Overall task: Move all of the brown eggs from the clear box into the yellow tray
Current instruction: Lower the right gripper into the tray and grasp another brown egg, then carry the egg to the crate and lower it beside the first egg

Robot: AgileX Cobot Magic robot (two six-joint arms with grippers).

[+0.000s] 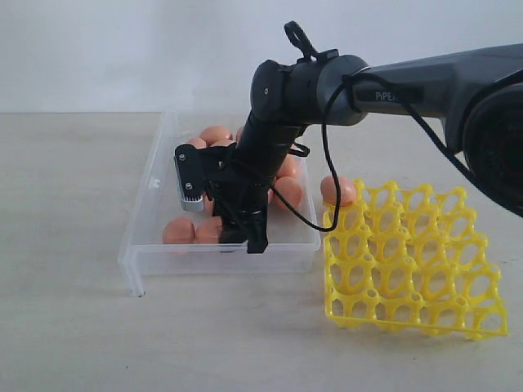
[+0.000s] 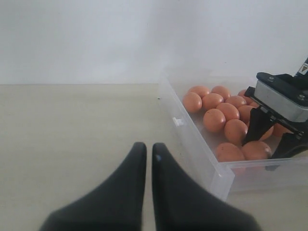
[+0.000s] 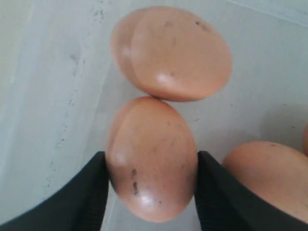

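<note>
Yellow tray (image 1: pixel 351 310): front right of the bench (image 1: pixel 73 327), closest to where I stand, just beside the clear box (image 1: pixel 221 260). One placed egg (image 1: pixel 337 191) sits in its far corner cell on the box side. The other cells are empty.

Brown eggs (image 2: pixel 226 113): a dozen or so, loose on the box floor.

Right hand (image 3: pixel 151 192): fingers (image 3: pixel 91 192) pressed against both flanks of the held egg (image 3: pixel 151 159), which appears to rest on the box floor by the near wall. Its long axis runs along the fingers, so the grip crosses the narrow waist. A neighbour egg (image 3: pixel 173 53) touches its far tip, and a third egg (image 3: pixel 269 173) lies just beside one finger.

Right arm (image 1: pixel 425 82): enters from the right, roughly level, then bends sharply down so the hand points into the box.

Left hand (image 2: pixel 146 159): fingers drawn to a thin slit, holding nothing, over bare bench outside the box.

Relation: the tray lies to the right of the held egg, on the right arm's own side, so that arm is the nearer. My judgement is that the next move calls for a straight lift clear of the neighbours and the low wall, then a short carry rightward.
</note>
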